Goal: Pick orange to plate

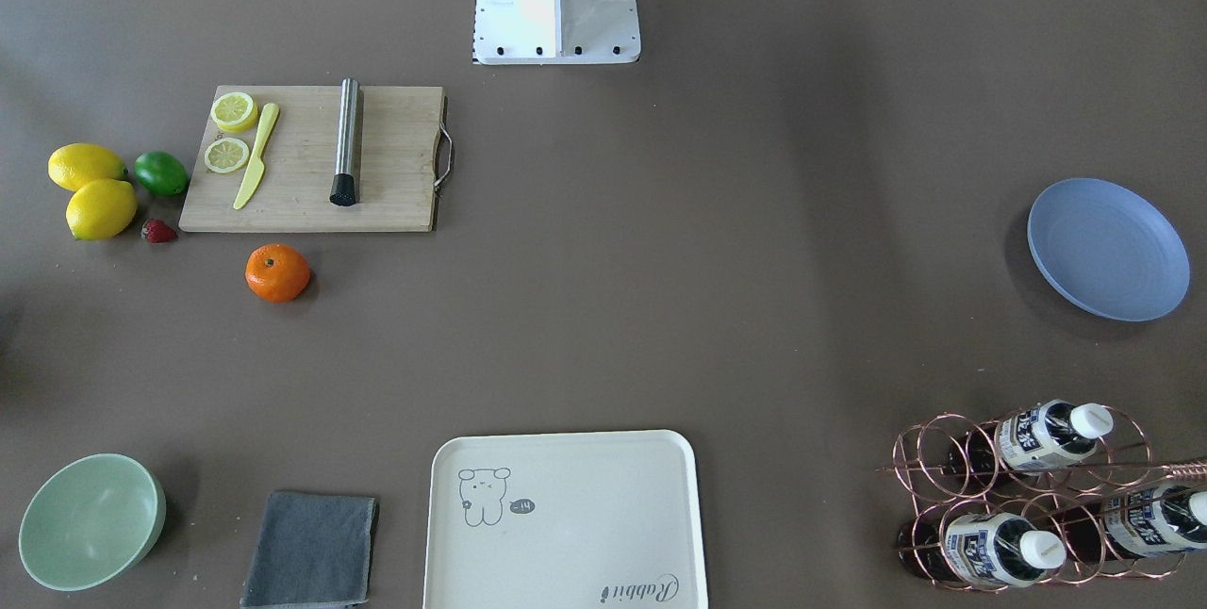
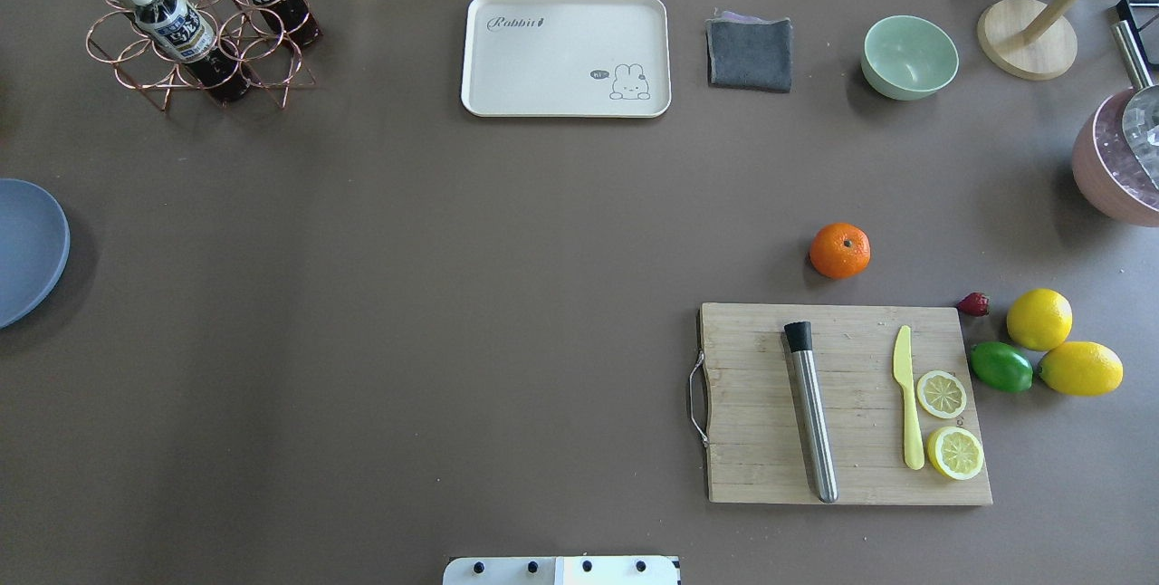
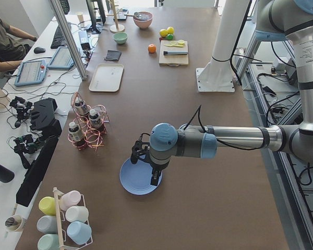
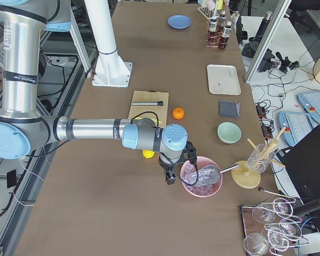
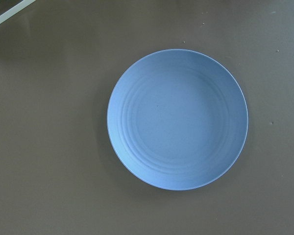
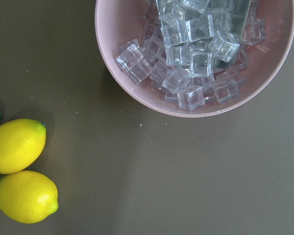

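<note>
Orange (image 2: 839, 251) on table, just off cutting board (image 2: 847, 404) far edge. Right gripper (image 4: 180, 170) hangs past board's handleless end, over ice bowl (image 6: 137, 93): nearer arm. Left gripper (image 3: 144, 169) over plate (image 5: 177, 119), well apart from board. Both grippers open or closed: cannot tell.

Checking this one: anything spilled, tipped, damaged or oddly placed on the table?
Nothing stands out. The orange sits whole on the table just off the cutting board, the plate lies flat and empty, and the ice in view is inside the pink bowl. No spill or damage shows.
</note>
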Motion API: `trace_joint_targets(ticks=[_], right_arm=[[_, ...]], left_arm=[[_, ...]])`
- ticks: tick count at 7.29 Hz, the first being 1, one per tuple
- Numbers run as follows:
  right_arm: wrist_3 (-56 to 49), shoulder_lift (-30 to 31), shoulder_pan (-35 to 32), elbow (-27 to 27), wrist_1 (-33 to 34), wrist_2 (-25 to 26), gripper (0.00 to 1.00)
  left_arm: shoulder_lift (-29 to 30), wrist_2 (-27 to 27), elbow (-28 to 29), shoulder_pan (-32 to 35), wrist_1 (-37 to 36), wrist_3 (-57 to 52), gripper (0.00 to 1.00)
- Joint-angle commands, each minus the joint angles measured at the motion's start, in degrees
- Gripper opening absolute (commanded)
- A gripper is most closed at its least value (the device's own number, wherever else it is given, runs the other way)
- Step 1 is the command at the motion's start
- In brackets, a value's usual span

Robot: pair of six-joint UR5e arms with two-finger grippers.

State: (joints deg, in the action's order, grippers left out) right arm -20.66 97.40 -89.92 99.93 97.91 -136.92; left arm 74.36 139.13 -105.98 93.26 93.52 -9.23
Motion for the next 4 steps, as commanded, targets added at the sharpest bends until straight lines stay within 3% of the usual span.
trace_joint_targets(ticks=[1,4], right_arm=[[0.00,0.25,0.00,0.00,0.00,-0.02,1.00],[0.35,0.16,0.00,0.00,0.00,-0.02,1.00]], left_arm=[[-0.27,-0.08,-0.19,0.17,0.17,0.35,0.98],[0.69,0.45,0.16,0.17,0.35,-0.08,0.97]])
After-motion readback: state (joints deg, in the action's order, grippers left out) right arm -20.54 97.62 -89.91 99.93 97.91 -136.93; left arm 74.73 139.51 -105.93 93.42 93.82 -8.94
